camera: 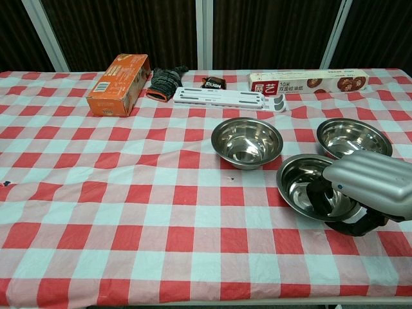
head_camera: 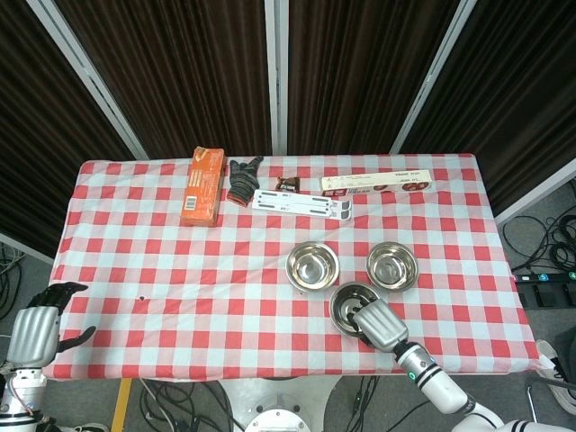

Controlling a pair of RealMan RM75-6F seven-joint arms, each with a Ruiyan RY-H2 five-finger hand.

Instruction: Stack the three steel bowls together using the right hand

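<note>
Three steel bowls sit on the checked cloth. One bowl (head_camera: 312, 266) (camera: 247, 141) stands in the middle, and a second bowl (head_camera: 392, 265) (camera: 353, 136) is to its right. The third, nearest bowl (head_camera: 346, 301) (camera: 302, 185) lies in front of them. My right hand (head_camera: 378, 326) (camera: 373, 190) covers its near right side. The fingers (camera: 318, 196) reach inside the bowl and the thumb curls under the front rim, pinching it. My left hand (head_camera: 36, 328) hangs off the table's front left corner, fingers apart, holding nothing.
Along the far edge lie an orange box (head_camera: 202, 185) (camera: 118, 76), a dark glove (head_camera: 243, 178) (camera: 164, 81), a small dark packet (head_camera: 286, 184), a white rack (head_camera: 301, 202) (camera: 228, 98) and a long flat box (head_camera: 376, 183) (camera: 311, 82).
</note>
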